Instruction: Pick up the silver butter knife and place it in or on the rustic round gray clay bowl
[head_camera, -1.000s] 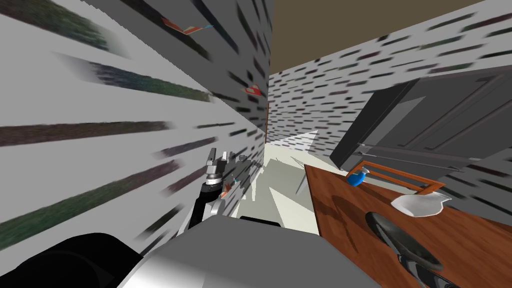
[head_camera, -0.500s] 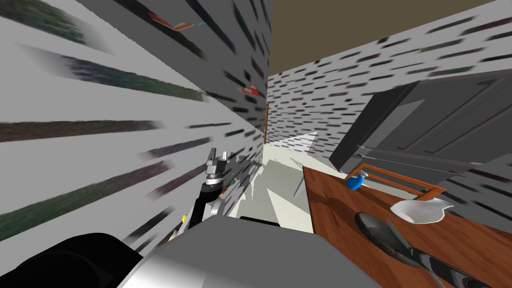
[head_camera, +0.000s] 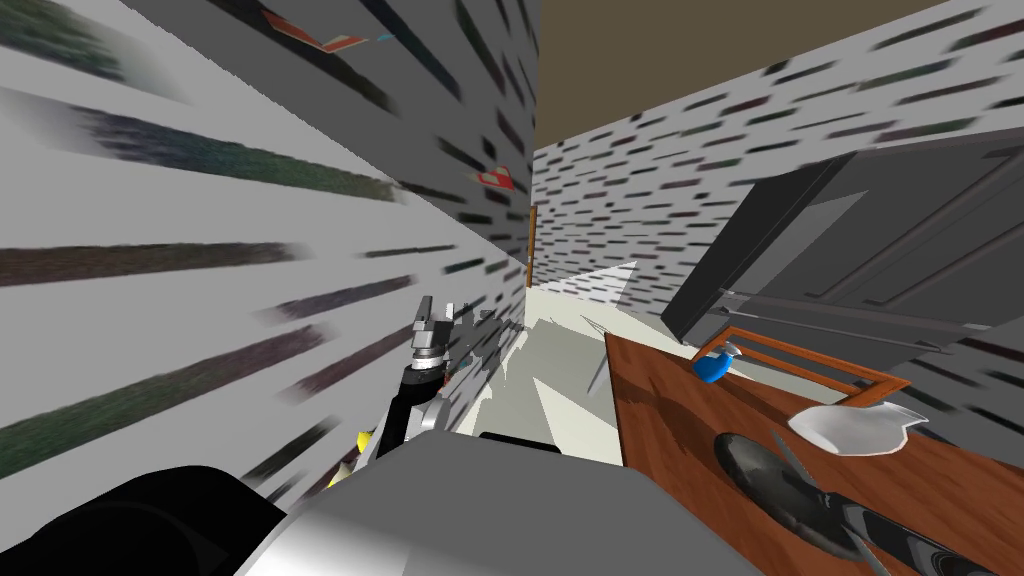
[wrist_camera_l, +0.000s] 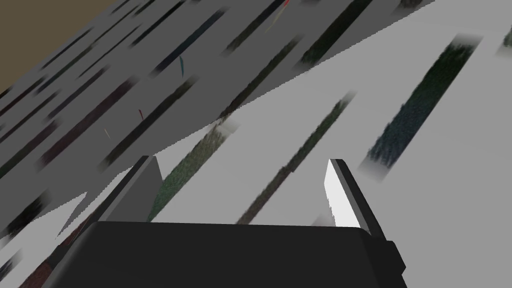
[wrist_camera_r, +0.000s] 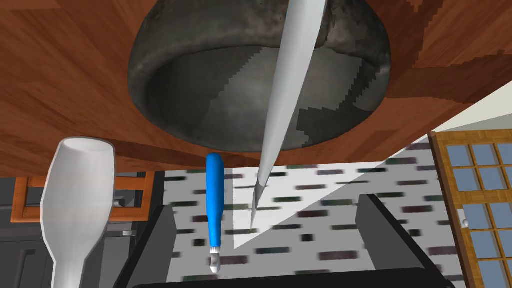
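The silver butter knife (wrist_camera_r: 287, 90) is stretching across the mouth of the dark gray bowl (wrist_camera_r: 200, 100). Its narrow end is poking past the rim into the gap of the right gripper (wrist_camera_r: 266, 202), whose fingers (wrist_camera_r: 162, 225) are standing wide apart, touching neither side of it. The bowl is sitting on the wooden desk (wrist_camera_r: 75, 75). The left gripper (wrist_camera_l: 243, 160) is hanging beside the wall, fingers spread.

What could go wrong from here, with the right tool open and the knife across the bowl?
1. The knife slants across the bowl, its tip past the rim and between the open fingers of the right tool. It might slide out, or get clipped when the tool pulls away.
2. A white vase stands near the bowl, beside the tool. A sideways move could knock it over.
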